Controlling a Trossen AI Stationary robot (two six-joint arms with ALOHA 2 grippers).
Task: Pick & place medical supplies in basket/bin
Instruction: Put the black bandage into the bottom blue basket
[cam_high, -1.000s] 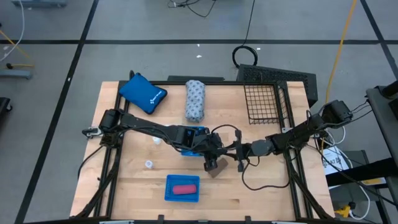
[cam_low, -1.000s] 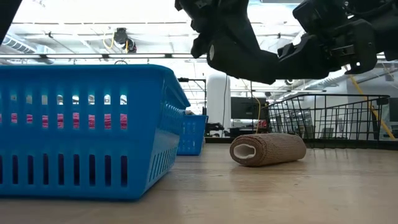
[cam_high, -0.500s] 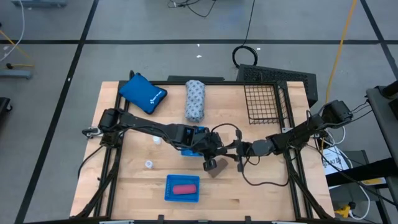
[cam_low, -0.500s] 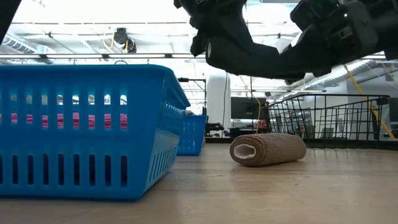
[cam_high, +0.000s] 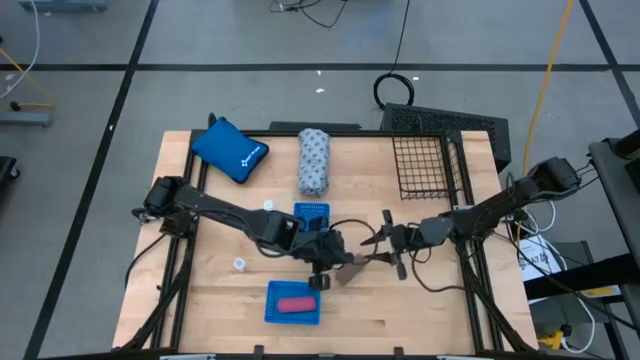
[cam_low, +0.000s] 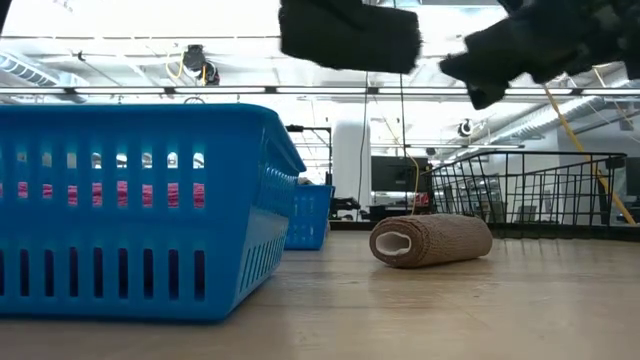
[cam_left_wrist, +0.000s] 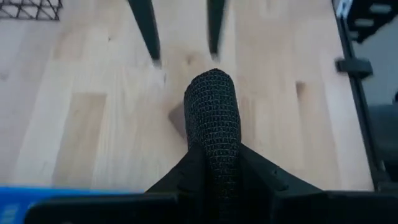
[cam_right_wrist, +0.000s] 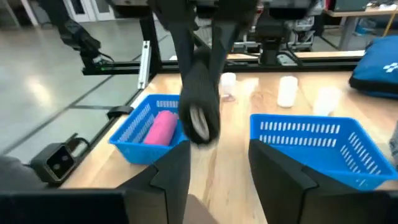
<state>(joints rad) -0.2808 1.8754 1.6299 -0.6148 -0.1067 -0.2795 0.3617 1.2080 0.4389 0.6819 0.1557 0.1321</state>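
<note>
light is bright and even, coming from overhead. in the low view, ceiling strip lights (cam_low: 150, 92) glare white behind the arms, which are dark, motion-smeared silhouettes. the brown roll (cam_low: 431, 240) is sharp; the near blue tray (cam_low: 140, 210) is slightly soft. below the left gripper (cam_high: 322, 270) the table (cam_high: 430, 310) carries only a faint soft shadow. the black roll (cam_left_wrist: 212, 118) is crisp between its fingers, the wood beyond it blurred. ahead of the right gripper (cam_right_wrist: 214, 168), only the other gripper and its roll are smeared.
</note>
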